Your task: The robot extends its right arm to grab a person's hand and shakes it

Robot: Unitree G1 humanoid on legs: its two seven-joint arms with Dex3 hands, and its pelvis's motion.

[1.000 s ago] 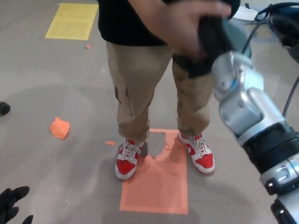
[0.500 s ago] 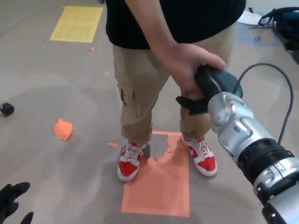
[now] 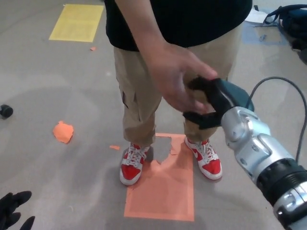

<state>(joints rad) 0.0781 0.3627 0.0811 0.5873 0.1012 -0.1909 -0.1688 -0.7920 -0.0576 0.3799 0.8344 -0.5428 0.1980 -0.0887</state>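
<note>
Head cam: grey floor w/ orange patch (image 3: 160,189) under person's red sneakers (image 3: 131,164). My right hand (image 3: 211,103) is up centre-right, black fingers closed around person's hand (image 3: 175,79), which wraps it from upper left, touching. Left hand (image 3: 12,211) at bottom-left corner, mostly cut off; can't tell its state.

You see glossy silver metal on the right forearm (image 3: 256,143), matt black right hand (image 3: 213,100), matt khaki cloth trousers (image 3: 139,96), glossy red shoes (image 3: 130,165), smooth grey floor (image 3: 57,86).
</note>
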